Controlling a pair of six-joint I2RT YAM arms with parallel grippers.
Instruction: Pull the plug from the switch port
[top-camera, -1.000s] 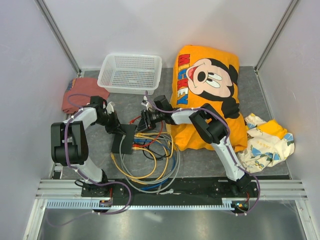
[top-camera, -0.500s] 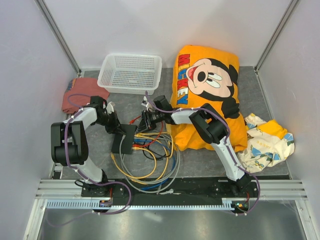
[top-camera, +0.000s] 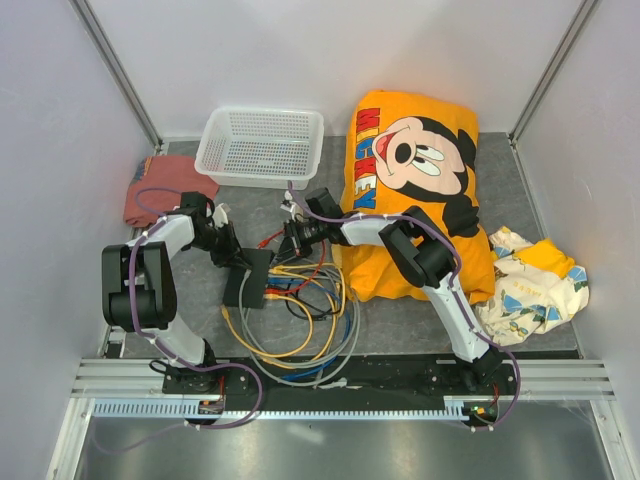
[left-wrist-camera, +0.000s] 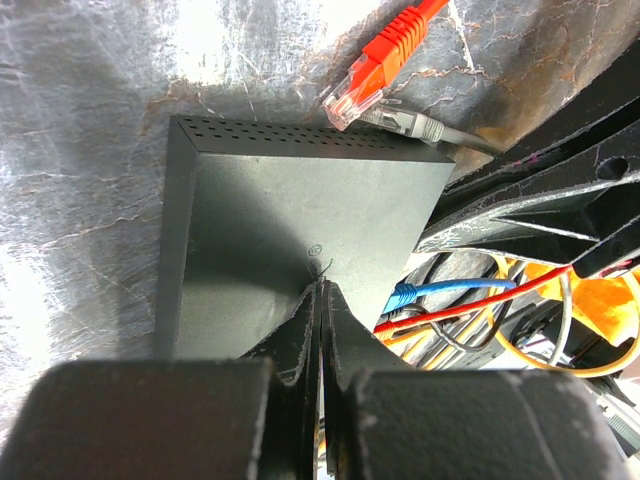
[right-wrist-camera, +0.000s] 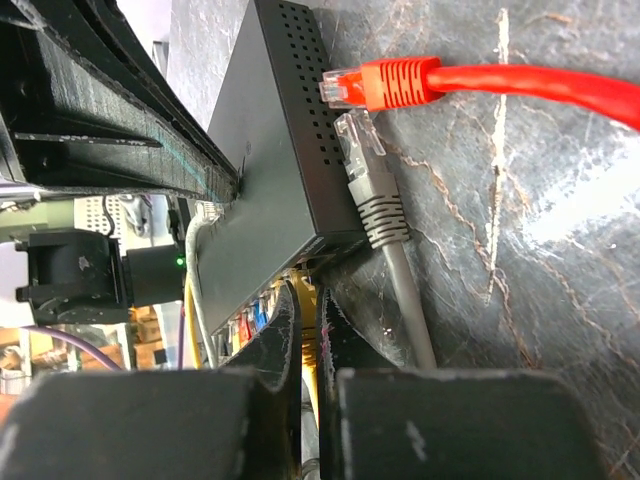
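The switch (top-camera: 247, 279) is a flat black box on the grey mat, with coloured cables plugged into its right side. My left gripper (top-camera: 232, 256) is shut, and its tips (left-wrist-camera: 322, 288) press on the switch's top (left-wrist-camera: 300, 210). My right gripper (top-camera: 290, 240) is at the switch's far end. In the right wrist view it (right-wrist-camera: 308, 295) is closed on a yellow plug (right-wrist-camera: 310, 315) at the end socket of the switch (right-wrist-camera: 270, 150). A loose orange plug (right-wrist-camera: 385, 82) and a loose grey plug (right-wrist-camera: 372, 190) lie beside the switch's far edge.
Coiled yellow, blue, red and grey cables (top-camera: 300, 320) lie in front of the switch. A white mesh basket (top-camera: 262, 145) stands at the back. An orange Mickey cloth (top-camera: 415, 180) is on the right, a red cloth (top-camera: 150, 190) on the left and a patterned cloth (top-camera: 530, 285) at the far right.
My right gripper has stayed in the same place. The left arm and the switch have not visibly moved.
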